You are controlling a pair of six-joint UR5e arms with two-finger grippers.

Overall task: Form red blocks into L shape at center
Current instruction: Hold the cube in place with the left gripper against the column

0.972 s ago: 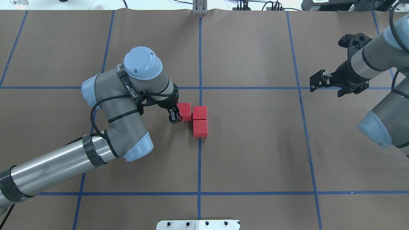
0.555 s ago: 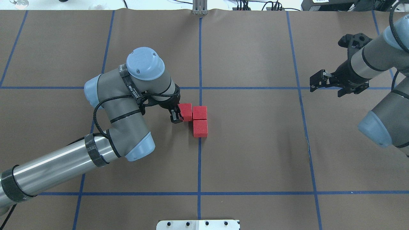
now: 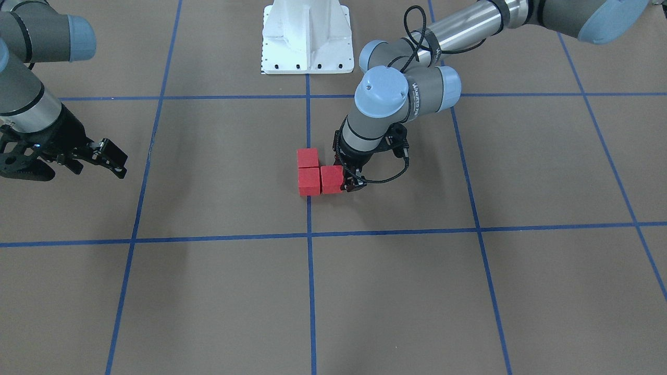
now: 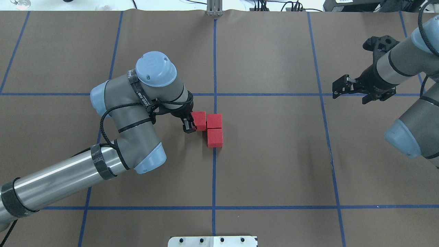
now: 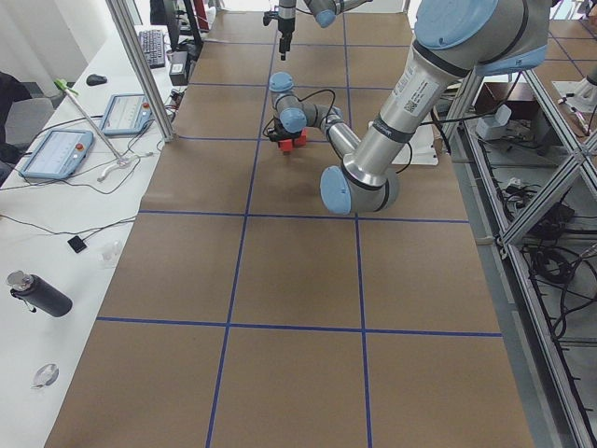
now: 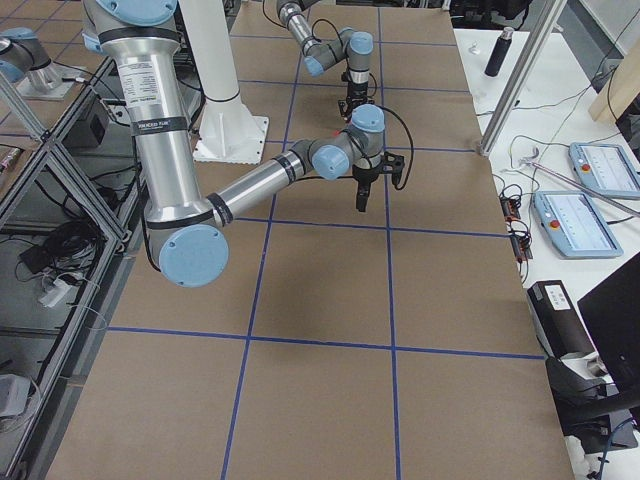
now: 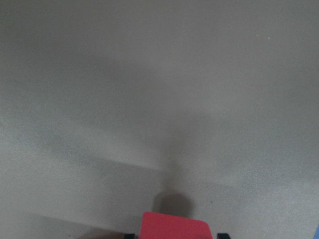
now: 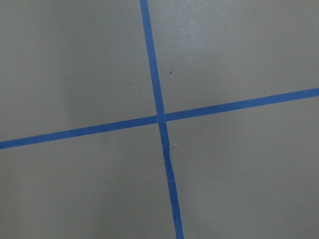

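Red blocks [image 4: 215,137] lie at the center [image 4: 240,137] of the brown work surface, all three grouped on or beside the blue tape line [image 4: 214,171] that runs away from the robot. Two of them form a touching column on that line. The third block [image 4: 198,120] sits against the robot's-left face of the far one, so the group reads as an L. The left gripper [image 4: 190,122] is down at table level with its jaws closed narrowly on the third block. In the left wrist view, the red block is framed by a black fingertip [image 7: 222,235] at each lower corner. This hold is judged to serve alignment, keeping the block square against its neighbour until release. Whether the two faces are fully flush or separated by a hairline gap cannot be settled from the overhead view, where the seam is only a thin dark line. The right gripper [image 4: 355,92] hangs well apart over a tape crossing [image 8: 160,118], jaws spread wide and holding nothing. Parked there, it leaves the work zone to the left arm. The white base plate [image 3: 306,36] stands at the robot's edge of the table, well apart from the blocks. No object is seen around the left gripper that would block a straight upward exit. The main hazard is judged to be the fingers dragging the third block out of line on opening or lifting.
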